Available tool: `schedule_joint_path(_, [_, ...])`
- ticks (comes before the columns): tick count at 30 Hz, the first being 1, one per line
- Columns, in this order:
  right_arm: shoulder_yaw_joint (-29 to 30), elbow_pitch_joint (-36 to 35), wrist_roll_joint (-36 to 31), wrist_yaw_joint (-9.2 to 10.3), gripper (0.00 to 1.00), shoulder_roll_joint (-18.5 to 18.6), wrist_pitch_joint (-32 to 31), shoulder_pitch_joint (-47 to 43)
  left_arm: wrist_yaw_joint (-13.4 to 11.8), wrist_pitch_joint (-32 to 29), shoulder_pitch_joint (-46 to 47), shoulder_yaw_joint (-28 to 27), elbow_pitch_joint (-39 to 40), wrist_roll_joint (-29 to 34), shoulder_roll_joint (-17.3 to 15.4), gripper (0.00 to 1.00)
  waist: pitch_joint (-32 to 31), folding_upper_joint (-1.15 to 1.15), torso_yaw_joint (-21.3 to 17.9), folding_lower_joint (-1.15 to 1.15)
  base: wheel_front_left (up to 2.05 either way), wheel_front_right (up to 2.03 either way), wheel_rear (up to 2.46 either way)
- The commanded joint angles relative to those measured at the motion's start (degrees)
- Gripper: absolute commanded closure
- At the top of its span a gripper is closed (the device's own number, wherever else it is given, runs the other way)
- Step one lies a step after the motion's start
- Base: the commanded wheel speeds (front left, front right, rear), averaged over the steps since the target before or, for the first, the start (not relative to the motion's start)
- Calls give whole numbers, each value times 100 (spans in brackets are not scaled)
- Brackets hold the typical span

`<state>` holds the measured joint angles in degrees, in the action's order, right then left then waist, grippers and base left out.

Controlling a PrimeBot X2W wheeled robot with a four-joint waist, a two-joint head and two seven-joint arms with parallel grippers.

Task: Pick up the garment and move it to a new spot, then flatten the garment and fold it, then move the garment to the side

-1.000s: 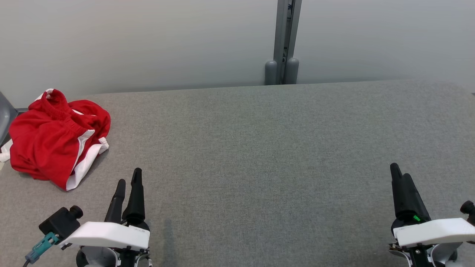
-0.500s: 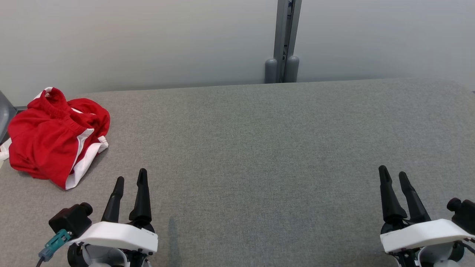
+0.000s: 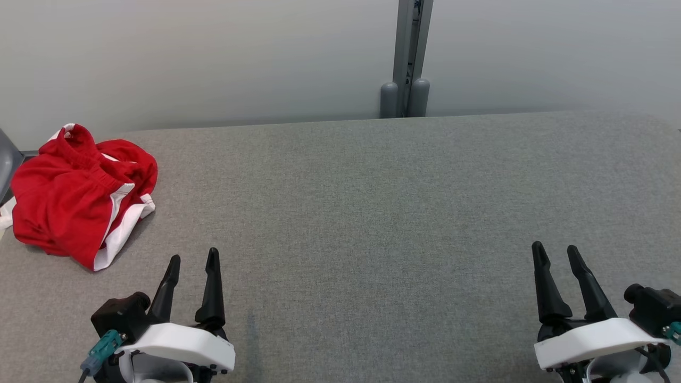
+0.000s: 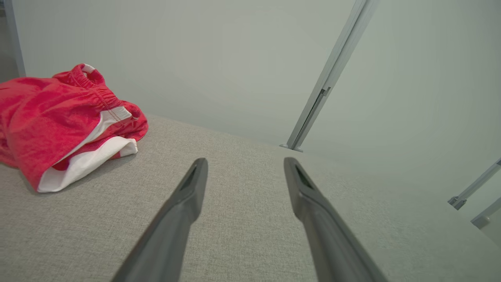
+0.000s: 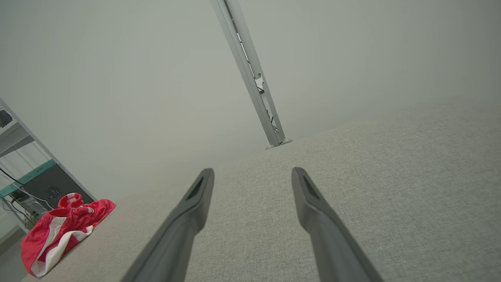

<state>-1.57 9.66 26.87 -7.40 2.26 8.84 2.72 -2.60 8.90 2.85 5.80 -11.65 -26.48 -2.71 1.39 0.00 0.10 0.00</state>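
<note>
Nearest to us, our left gripper (image 3: 193, 254) sits at the lower left of the head view, just above the near part of the grey fabric surface (image 3: 372, 213). Its jaws are spread wide with nothing between them. In the left wrist view its dark fingers (image 4: 184, 207) point across bare cloth, apart from each other and clear of any object. Our right gripper (image 3: 554, 247) sits at the lower right, well apart from the left one. It is likewise spread wide and holds nothing, with only fabric showing in the gap in the right wrist view.

Between the two grippers, and on towards the back, the surface runs open and flat, so we have broad room across the middle and the right.

Farther out on our left lie the red shorts (image 3: 69, 207), bunched in a loose heap with white side panels and a gathered waistband turned up at the back. They rest close to the left edge of the surface and near its far left corner, ahead and to the left of the left gripper and not touching it. A little white cloth shows at the very left border of the head view.

The far edge of the surface runs straight across, and its right corner rounds off. Behind it stands a grey metal post (image 3: 409, 53) against a pale wall (image 3: 213, 53).
</note>
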Motion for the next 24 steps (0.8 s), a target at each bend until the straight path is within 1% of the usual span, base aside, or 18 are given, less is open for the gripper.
schedule_joint_path(1, [-5,-38,-140,-10,0,50,59,77,-42,50,142,9,29,130,-47,0,1,0,0,0,0,0,0])
schedule_joint_path(14, [-82,36,-911,-11,0,61,239,92,-167,229,162,79,-108,840,-81,0,21,0,9,0,0,0,0])
schedule_joint_path(24, [-129,80,-1423,-12,0,68,366,120,-215,356,178,82,-198,1292,-82,0,33,0,12,0,0,0,0])
